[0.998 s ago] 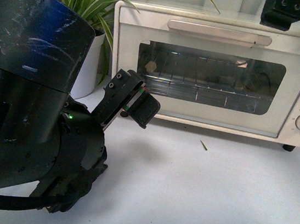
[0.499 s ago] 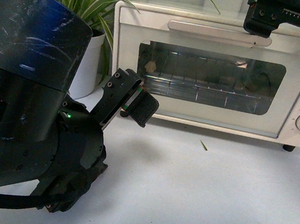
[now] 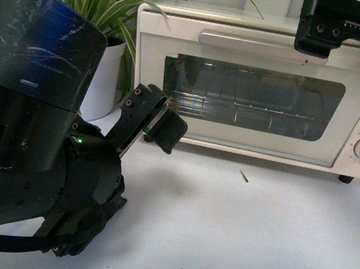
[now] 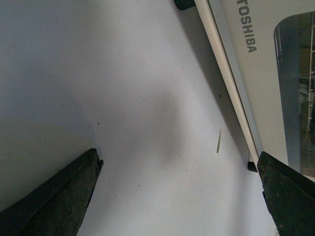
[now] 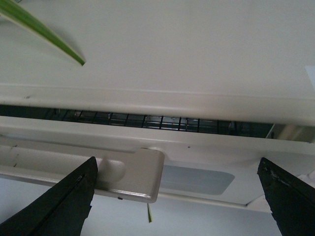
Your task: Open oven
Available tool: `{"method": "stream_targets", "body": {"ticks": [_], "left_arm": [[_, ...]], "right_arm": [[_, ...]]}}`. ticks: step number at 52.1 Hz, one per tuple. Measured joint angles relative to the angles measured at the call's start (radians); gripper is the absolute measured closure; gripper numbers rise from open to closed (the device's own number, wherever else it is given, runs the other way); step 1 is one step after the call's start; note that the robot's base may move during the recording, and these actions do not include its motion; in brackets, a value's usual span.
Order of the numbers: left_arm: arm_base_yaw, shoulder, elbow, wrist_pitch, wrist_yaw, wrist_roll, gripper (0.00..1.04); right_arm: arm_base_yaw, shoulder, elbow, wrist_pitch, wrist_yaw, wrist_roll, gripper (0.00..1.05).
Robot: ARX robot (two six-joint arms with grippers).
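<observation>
Waiting nearest: left gripper [image 3: 161,117], matte black fingers spread, empty, over the counter's [image 3: 253,237] left edge.
Counter: smooth, white.
Oven [image 3: 253,134]: cream, boxy, glass-fronted, along the back edge.
Right gripper [image 5: 177,166]: fingers spread, straddling the rounded bar handle [image 5: 129,178], not clamped.
Progress: door cracked at the top, wire rack [image 5: 147,120] showing; it seems mostly left to lower.
</observation>
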Motion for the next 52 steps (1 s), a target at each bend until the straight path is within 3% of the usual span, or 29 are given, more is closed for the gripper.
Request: {"method": "stream_targets", "body": {"ticks": [40,52], "left_arm": [[0.005,-0.002,-0.003,0.000,0.000,0.001,0.07],[0.005,-0.013,-0.013,-0.005,-0.012,0.025,0.07]], "right_arm": [[0.018,-0.142,-0.325,0.109,-0.159,0.022,0.09],[0.018,-0.215,-0.356,0.069,-0.151,0.021,0.09]]}}
